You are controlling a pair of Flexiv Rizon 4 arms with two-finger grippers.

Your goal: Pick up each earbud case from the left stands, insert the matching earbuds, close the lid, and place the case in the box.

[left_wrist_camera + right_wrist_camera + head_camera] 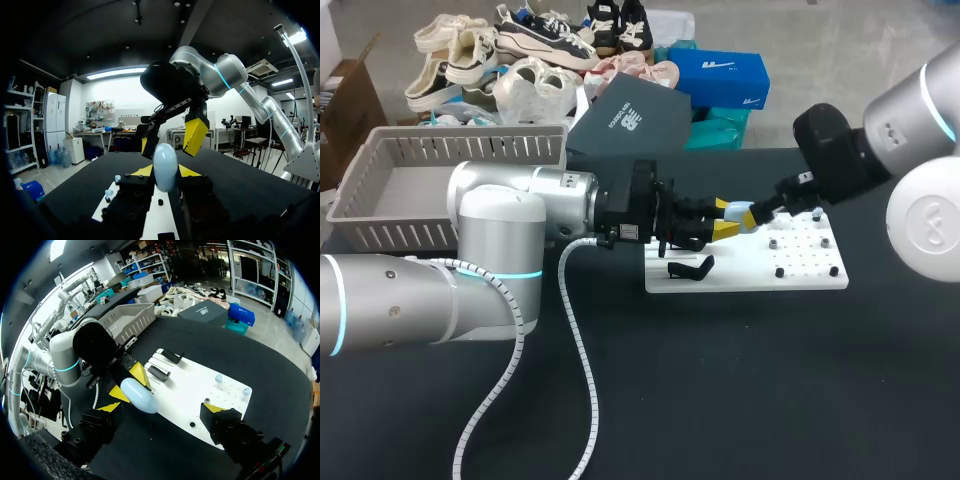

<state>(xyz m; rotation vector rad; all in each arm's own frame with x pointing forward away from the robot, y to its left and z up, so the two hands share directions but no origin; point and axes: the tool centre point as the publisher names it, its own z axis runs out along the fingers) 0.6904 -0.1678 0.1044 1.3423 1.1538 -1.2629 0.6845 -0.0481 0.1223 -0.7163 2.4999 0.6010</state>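
Note:
A pale blue, egg-shaped earbud case [741, 213] is held above the white board [745, 272], and my left gripper [730, 224] is shut on it. In the left wrist view the case [165, 166] stands upright between my left gripper's [165, 173] yellow tips, its lid looking closed. My right gripper [767, 212] hangs open right at the case, its fingers straddling it without touching. In the right wrist view the case [139, 395] lies between the wide-open right gripper's [161, 408] tips. Small earbuds [218, 377] sit on pegs on the board.
Two black stands [689, 268] sit on the board's left part. A grey slatted basket [380, 205] stands at the table's far left. Behind the table lie a dark box [630, 118], a blue box [720, 77] and shoes.

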